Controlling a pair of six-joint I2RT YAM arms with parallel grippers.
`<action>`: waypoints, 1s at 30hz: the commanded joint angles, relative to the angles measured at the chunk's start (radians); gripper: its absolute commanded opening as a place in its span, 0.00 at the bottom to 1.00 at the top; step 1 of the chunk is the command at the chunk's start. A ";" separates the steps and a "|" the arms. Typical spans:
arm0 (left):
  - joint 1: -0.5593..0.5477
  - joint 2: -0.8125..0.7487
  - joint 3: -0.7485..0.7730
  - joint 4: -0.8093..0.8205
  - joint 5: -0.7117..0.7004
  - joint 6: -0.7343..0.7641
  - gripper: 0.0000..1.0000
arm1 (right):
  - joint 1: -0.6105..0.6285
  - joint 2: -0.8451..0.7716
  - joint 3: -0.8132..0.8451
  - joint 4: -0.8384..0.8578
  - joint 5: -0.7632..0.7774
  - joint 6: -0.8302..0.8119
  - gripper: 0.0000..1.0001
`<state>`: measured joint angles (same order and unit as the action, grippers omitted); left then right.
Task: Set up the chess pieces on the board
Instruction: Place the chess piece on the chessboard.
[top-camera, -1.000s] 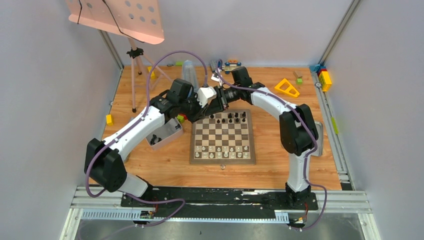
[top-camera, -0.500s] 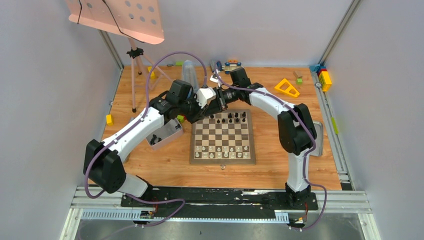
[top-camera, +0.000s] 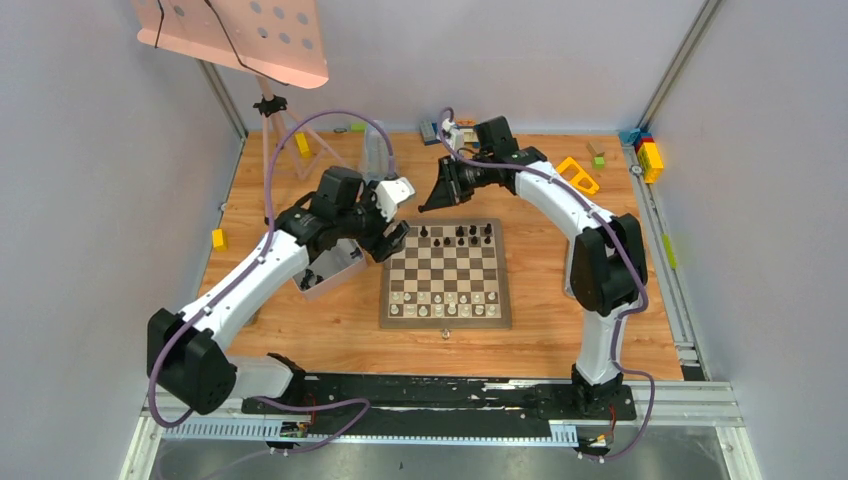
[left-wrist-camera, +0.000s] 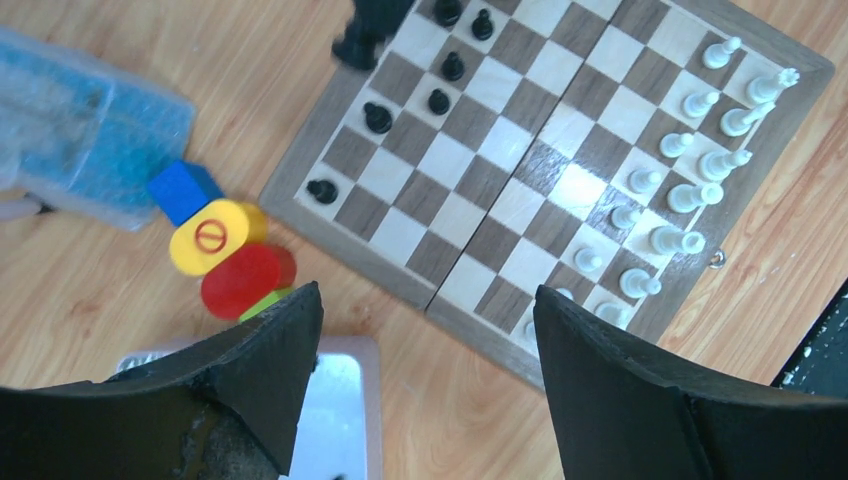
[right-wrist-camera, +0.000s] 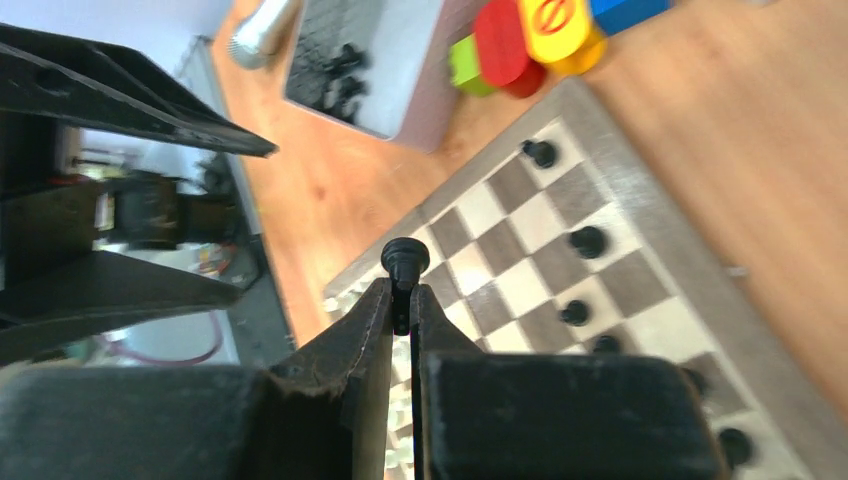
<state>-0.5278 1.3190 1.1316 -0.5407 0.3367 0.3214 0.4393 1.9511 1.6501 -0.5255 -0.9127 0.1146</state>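
Note:
The board (top-camera: 446, 275) lies mid-table, with white chess pieces (top-camera: 445, 302) along its near rows and a few black ones (top-camera: 462, 235) on the far rows. My right gripper (right-wrist-camera: 402, 295) is shut on a small black piece (right-wrist-camera: 405, 257) and hangs above the board's far left corner (top-camera: 432, 202). My left gripper (top-camera: 393, 238) is open and empty, just left of that corner. In the left wrist view its wide-apart fingers (left-wrist-camera: 265, 385) frame bare wood between the tray (left-wrist-camera: 340, 390) and the board (left-wrist-camera: 520, 170).
The grey tray (right-wrist-camera: 415, 95) holding black pieces sits left of the board under my left arm. Red, yellow and blue toy blocks (left-wrist-camera: 225, 250) lie by the board's far left corner. A pink music stand (top-camera: 240, 40), a yellow triangle (top-camera: 575, 173) and more blocks (top-camera: 648, 155) stand further back.
The two grippers met above the board's far left corner. Now the left one has opened and drawn back left, and the right one has pulled away to the right, shut on the black piece.

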 joint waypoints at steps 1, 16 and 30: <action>0.082 -0.081 -0.018 -0.015 0.046 0.005 0.86 | 0.041 -0.011 0.158 -0.177 0.265 -0.215 0.00; 0.353 -0.252 0.000 -0.201 0.110 0.013 0.92 | 0.265 0.263 0.556 -0.425 0.806 -0.522 0.00; 0.377 -0.266 -0.001 -0.225 0.149 0.020 0.90 | 0.335 0.425 0.687 -0.514 0.912 -0.600 0.00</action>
<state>-0.1570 1.0626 1.1130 -0.7647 0.4557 0.3275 0.7719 2.3672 2.2860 -1.0142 -0.0505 -0.4507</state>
